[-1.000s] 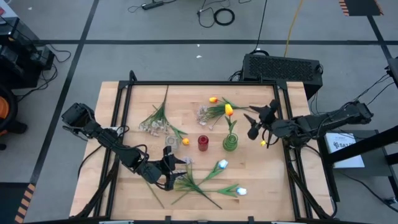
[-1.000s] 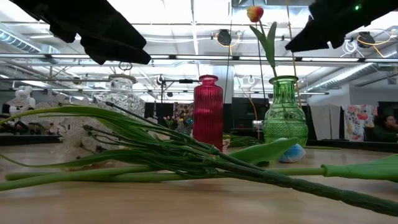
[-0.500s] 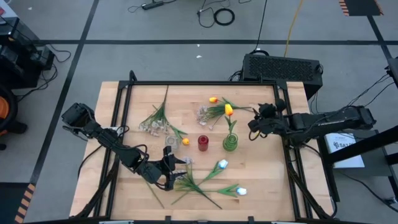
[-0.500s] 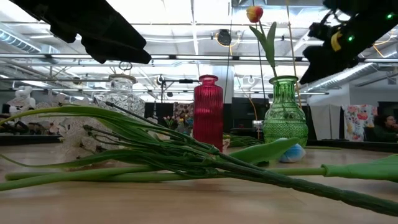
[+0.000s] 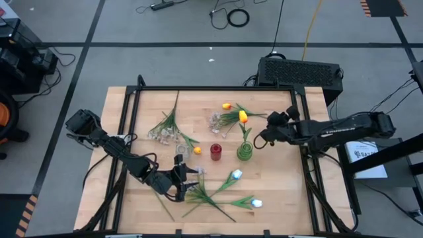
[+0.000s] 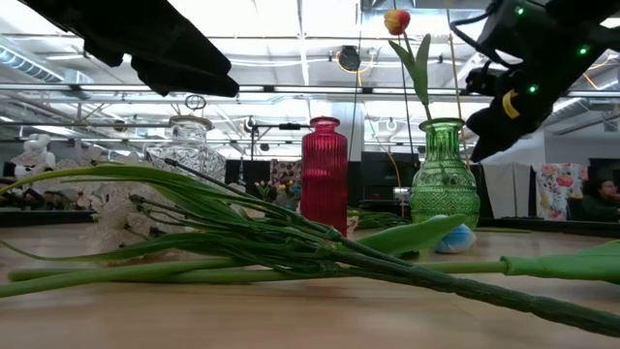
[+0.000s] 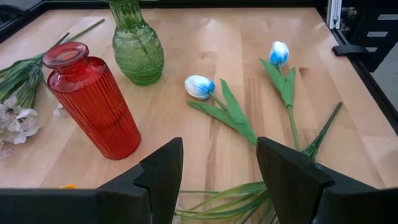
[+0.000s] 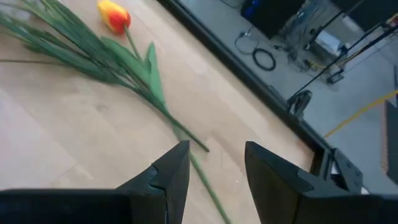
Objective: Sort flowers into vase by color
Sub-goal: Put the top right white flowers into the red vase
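Flowers, artificial, green-stemmed, spread over a wooden table (image 5: 152,198).

- Orange-yellow tulip (image 5: 242,117): stands upright in the green glass vase (image 5: 244,152), bloom above the rim; the low view shows stem and leaf rising from the vase neck.
- Second orange-yellow tulip (image 5: 227,106): lies flat near the far edge, stem trailing toward the right arm; the right wrist view shows its bloom (image 8: 114,15) and long leaves on bare wood.
- Two white-to-pale-blue tulips (image 5: 236,174): lie on the near half, the other bloom (image 5: 257,203) closer to the near edge; stems cross toward the left gripper.
- Pale pink-white blossom sprays (image 5: 165,129): lie at the left-centre, beside a clear glass vase (image 5: 180,150); another spray (image 5: 218,121) lies near the middle.
- Red ribbed vase (image 5: 215,151): upright between the clear and green vases, holding nothing visible.

Left gripper (image 5: 180,182): raised over the near stem ends, fingers spread, nothing between them in its wrist view.

Right gripper (image 5: 262,140): raised just right of the green vase, fingers parted, holding nothing.

Open room: bare wood to the right of the green vase and along the far-left corner. A black frame rail (image 5: 129,119) borders the table sides.
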